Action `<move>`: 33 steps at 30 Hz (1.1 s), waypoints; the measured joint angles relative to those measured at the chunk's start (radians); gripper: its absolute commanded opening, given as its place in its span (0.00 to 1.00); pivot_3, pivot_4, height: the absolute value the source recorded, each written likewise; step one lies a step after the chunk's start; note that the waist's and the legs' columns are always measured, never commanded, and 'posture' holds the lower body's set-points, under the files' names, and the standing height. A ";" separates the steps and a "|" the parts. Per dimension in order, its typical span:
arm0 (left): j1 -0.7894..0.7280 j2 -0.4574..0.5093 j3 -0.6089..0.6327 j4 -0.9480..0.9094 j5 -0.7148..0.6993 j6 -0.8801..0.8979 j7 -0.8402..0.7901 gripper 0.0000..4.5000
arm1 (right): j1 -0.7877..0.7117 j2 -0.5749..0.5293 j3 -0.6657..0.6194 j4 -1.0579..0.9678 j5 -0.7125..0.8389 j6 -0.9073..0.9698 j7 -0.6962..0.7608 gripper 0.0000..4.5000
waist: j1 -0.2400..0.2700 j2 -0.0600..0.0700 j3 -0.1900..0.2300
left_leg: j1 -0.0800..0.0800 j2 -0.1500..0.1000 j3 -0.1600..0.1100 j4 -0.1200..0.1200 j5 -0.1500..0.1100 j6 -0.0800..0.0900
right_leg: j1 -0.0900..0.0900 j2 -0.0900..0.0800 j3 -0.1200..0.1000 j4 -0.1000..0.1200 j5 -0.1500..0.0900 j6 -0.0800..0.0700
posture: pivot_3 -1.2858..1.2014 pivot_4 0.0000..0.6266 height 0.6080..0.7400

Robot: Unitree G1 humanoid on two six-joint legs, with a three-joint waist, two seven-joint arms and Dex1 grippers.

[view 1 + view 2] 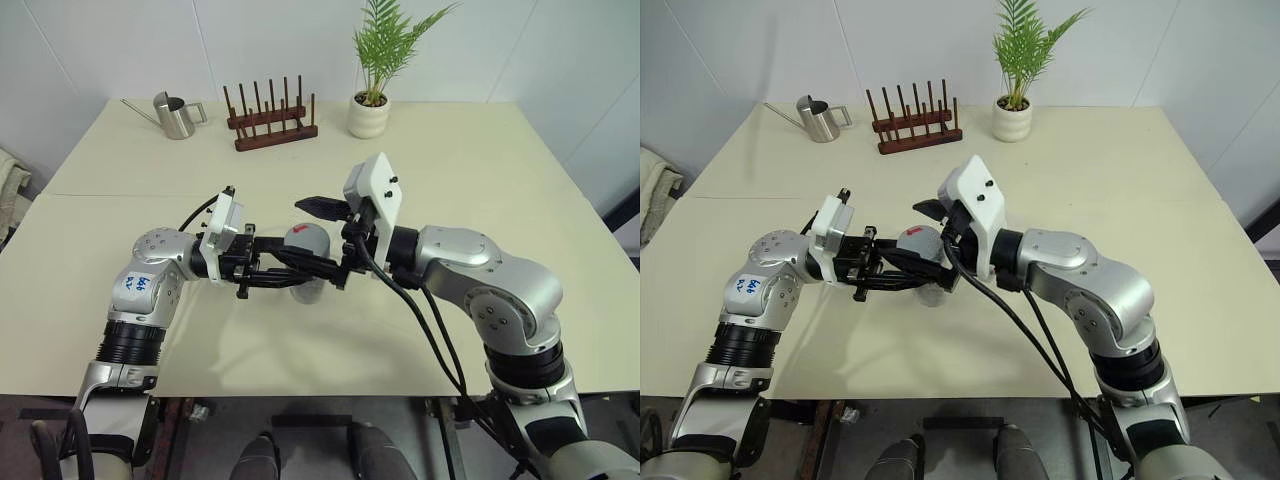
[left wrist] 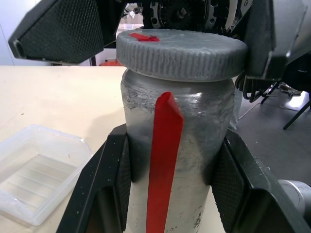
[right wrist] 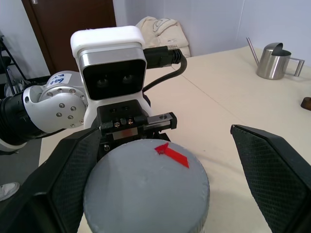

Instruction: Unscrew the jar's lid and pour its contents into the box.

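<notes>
Gleaming silvery-grey jar (image 2: 177, 145) — red stripe, ribbed grey lid (image 2: 182, 52) on

**Materials and surface finishes**

Jar (image 2: 175, 145): shiny silvery-grey coat, rough and streaky, with glossy red stripe. Lid (image 2: 182, 53): matt grey, ribbed rim, slightly grainy top. Box (image 2: 36, 174): clear, smooth plastic, ridged floor. Fingers (image 2: 243, 189) of left gripper (image 1: 300, 272): black, finely textured pads. Table (image 1: 450, 160): matt cream, smooth. Watering can (image 1: 175, 115): brushed metal. Rack (image 1: 270, 118): dark polished wood. Plant pot (image 1: 367, 116): matt white.
</notes>
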 measured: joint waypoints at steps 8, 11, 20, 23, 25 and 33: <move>0.000 0.000 0.000 0.000 0.001 -0.001 0.001 0.41 | 0.005 -0.010 -0.001 -0.008 0.000 0.002 0.000 0.99 | 0.000 0.000 0.000 | 0.000 0.000 0.000 0.000 0.000 0.000 | 0.000 0.000 0.000 0.000 0.000 0.000 | 0.52 0.24 1.00; 0.000 0.000 0.000 0.000 0.007 -0.001 0.004 0.41 | 0.018 -0.046 -0.009 -0.036 0.004 0.009 0.001 0.99 | 0.001 0.000 0.000 | 0.000 0.000 0.000 0.000 0.000 0.000 | 0.000 0.000 0.000 0.000 0.000 0.000 | 0.52 0.24 1.00; 0.000 -0.002 -0.001 0.000 0.013 -0.002 0.009 0.41 | 0.038 -0.090 -0.028 -0.061 0.027 0.023 0.007 0.99 | 0.001 0.000 0.000 | 0.000 0.000 0.000 0.000 0.000 0.000 | 0.000 0.000 0.000 0.000 0.000 0.000 | 0.52 0.24 1.00; 0.000 -0.003 -0.001 0.000 0.013 -0.004 0.010 0.41 | 0.042 -0.099 -0.035 -0.068 0.035 0.025 0.007 0.99 | 0.001 0.000 0.000 | 0.000 0.000 0.000 0.000 0.000 0.000 | 0.000 0.000 0.000 0.000 0.000 0.000 | 0.52 0.24 1.00; 0.000 -0.004 -0.001 0.000 0.013 -0.004 0.011 0.41 | 0.042 -0.105 -0.036 -0.070 0.038 0.026 0.008 0.99 | 0.001 0.000 0.000 | 0.000 0.000 0.000 0.000 0.000 0.000 | 0.000 0.000 0.000 0.000 0.000 0.000 | 0.52 0.24 1.00; 0.000 -0.005 -0.001 0.004 0.014 -0.005 0.012 0.41 | 0.043 -0.134 -0.040 -0.076 0.046 0.025 0.019 0.99 | 0.001 0.000 0.000 | 0.000 0.000 0.000 0.000 0.000 0.000 | 0.000 0.000 0.000 0.000 0.000 0.000 | 0.52 0.24 1.00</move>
